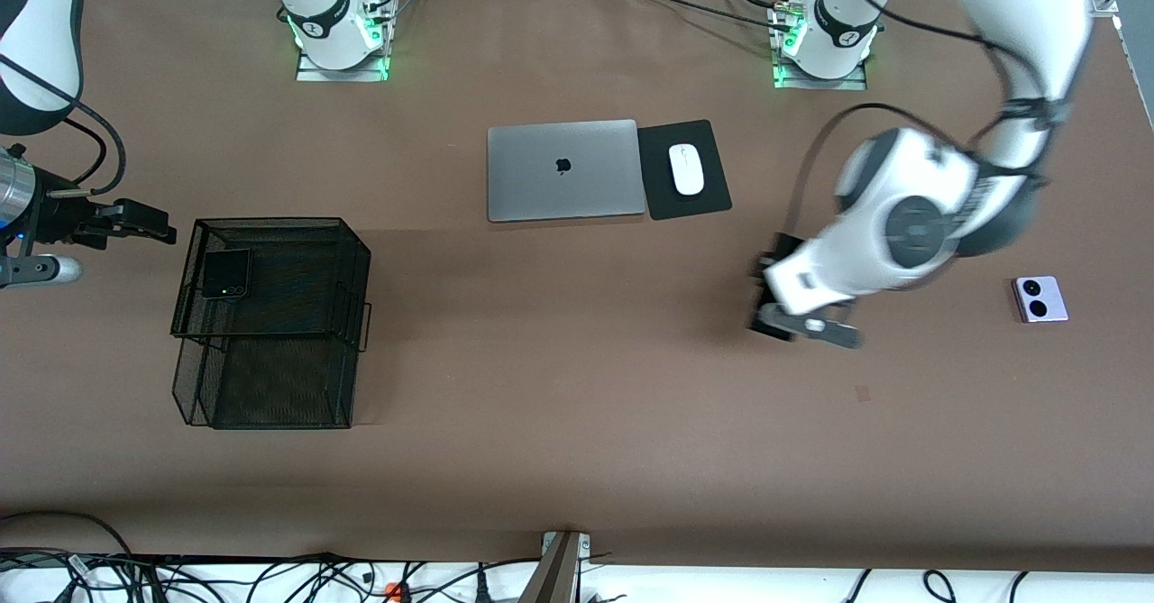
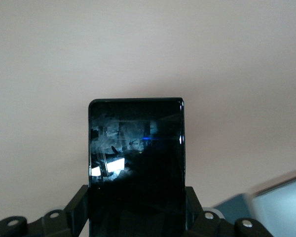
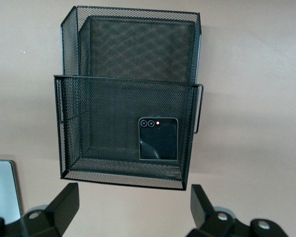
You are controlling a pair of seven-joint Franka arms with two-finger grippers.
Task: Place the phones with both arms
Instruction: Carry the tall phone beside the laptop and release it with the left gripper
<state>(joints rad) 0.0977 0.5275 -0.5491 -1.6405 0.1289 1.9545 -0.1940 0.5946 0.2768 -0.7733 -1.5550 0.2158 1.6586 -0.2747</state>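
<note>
Phones are split: the slab phone is clamped by its edges in the left gripper right of frame centre over bare bench (ready for carrying), the black flip phone lies in the mesh tray mid-left, and the lilac phone waits at right. The right gripper hovers wide open beside the tray, waiting.

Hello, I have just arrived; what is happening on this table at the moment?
Two robot arms are putting phones into a black mesh tray. The small black flip phone already lies in its upper tier. The left gripper is shut on the long black slab phone and holds it above the table, between the laptop and the lilac-white flip phone, which lies untouched toward the left arm's end. The right gripper is open and empty, beside the tray.
</note>
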